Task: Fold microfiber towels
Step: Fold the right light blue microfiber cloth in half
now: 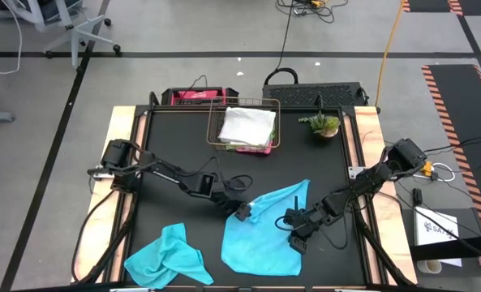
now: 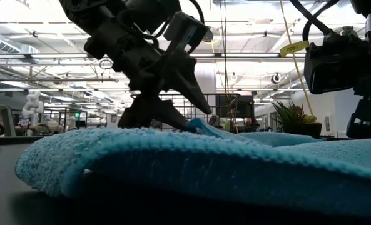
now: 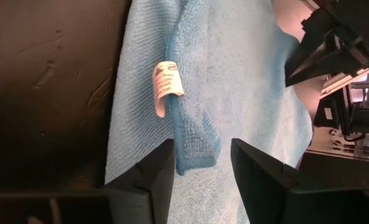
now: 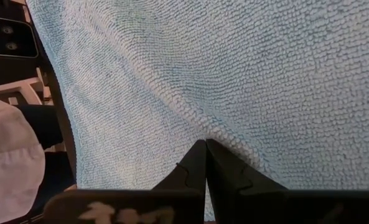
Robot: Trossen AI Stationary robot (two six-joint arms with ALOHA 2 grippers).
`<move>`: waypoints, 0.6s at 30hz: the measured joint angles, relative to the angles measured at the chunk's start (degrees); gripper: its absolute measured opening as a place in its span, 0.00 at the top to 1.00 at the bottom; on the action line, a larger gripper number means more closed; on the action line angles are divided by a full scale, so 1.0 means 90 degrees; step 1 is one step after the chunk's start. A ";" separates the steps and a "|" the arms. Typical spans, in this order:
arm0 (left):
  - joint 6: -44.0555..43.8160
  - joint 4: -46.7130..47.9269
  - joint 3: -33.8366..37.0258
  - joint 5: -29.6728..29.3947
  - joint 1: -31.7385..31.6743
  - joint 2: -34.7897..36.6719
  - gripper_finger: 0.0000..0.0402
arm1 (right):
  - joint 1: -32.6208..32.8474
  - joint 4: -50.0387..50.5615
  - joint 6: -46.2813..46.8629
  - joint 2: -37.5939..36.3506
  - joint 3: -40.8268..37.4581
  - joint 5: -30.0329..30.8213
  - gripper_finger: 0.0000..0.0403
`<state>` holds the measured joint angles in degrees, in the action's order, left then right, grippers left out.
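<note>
A black counter (image 1: 167, 146) holds a spread turquoise towel (image 1: 260, 235), a crumpled second one (image 1: 167, 258), and a wire basket (image 1: 244, 126) of folded cloths. Left end effector (image 3: 201, 165) straddles the towel's folded corner, fingers spread; right end effector (image 4: 205, 163) presses together on its surface.

Grey floor (image 1: 183, 40) fills the upper part of the high view, crossed by a dark line, with cables trailing (one orange (image 1: 390, 40)) and an office chair base (image 1: 82, 36) at upper left. In the low view, bright ceiling lights (image 2: 248, 62) run overhead; a whitish shape at far left is possibly a statue.
</note>
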<state>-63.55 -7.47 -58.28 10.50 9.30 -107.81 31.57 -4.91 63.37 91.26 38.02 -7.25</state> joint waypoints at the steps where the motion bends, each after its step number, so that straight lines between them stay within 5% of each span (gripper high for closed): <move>1: -0.0002 -0.0016 0.0000 -0.0015 0.0000 0.0000 0.60 | 0.0000 0.0000 0.0002 0.0000 0.0000 0.0000 1.00; 7: -0.0012 -0.0014 0.0000 -0.0050 -0.0032 0.0000 0.64 | 0.0000 -0.0001 0.0004 0.0000 0.0000 -0.0002 1.00; 14: 0.0327 -0.0004 0.0000 -0.0054 -0.0029 0.0023 0.96 | 0.0000 0.0000 0.0049 0.0000 0.0002 -0.0024 1.00; 18: 0.0367 -0.0015 0.0000 -0.0170 -0.0040 0.0052 0.97 | 0.0000 0.0000 0.0051 0.0000 0.0002 -0.0027 1.00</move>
<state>-60.25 -7.60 -58.28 8.97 8.94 -107.34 31.57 -4.91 63.83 91.26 38.04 -7.49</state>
